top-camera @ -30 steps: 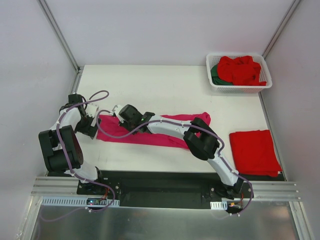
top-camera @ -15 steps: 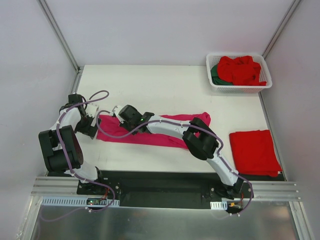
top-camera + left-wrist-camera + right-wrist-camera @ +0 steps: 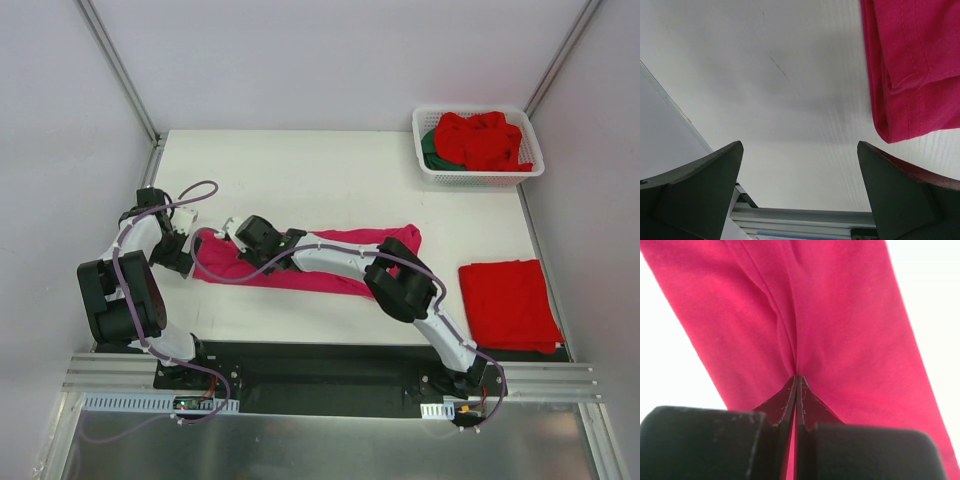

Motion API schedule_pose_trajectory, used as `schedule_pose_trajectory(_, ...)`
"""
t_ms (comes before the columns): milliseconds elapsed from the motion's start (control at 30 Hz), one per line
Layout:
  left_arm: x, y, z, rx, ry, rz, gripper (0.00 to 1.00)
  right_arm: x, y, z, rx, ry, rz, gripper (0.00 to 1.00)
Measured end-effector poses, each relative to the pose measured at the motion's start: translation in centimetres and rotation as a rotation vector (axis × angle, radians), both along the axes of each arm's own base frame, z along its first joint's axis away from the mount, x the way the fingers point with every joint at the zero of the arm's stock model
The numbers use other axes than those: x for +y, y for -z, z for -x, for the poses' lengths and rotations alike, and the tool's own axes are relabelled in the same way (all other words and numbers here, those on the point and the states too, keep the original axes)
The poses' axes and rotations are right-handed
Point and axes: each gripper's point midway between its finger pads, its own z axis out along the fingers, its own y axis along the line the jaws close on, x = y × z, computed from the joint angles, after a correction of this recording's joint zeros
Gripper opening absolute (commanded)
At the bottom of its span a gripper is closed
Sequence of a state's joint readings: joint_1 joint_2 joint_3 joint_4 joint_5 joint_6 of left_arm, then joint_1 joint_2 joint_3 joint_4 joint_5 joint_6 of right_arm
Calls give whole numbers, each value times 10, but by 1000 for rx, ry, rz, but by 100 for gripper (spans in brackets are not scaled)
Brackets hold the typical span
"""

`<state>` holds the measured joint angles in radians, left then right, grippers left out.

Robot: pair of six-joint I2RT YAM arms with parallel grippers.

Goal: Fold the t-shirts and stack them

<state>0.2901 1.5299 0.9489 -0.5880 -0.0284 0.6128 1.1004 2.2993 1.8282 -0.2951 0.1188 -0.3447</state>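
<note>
Since a second ago the right gripper (image 3: 238, 230) has slid slightly leftward along the pink shirt (image 3: 310, 278) and pinched shut. Its tips (image 3: 796, 377) now clamp a raised ridge of that cloth, which stretches away ahead of them. Just beside it the left gripper (image 3: 186, 243) hangs spread wide, holding nothing, with the shirt's folded end (image 3: 910, 60) ahead of its right finger on the table (image 3: 320, 180). Well behind the right gripper, along its own arm, lies a folded red shirt (image 3: 508, 303). Further off, a basket (image 3: 480, 176) holds red shirts (image 3: 480, 140) and a green shirt (image 3: 430, 148).
</note>
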Motion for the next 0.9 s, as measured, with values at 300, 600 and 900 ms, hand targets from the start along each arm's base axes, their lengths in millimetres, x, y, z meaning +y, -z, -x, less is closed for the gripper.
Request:
schedule_pose_trajectory(300,0,0,0,0,0,1,99,2,4,21,6,-32,24,18)
schedule_pose_trajectory(600,-2,4,5,15,0,6,99,-5,7,27,-7,-29,47,26)
schedule_pose_trajectory(900,-9,-13,-7,-55,13,22,99,-61,-39,7,-89,131,60,27)
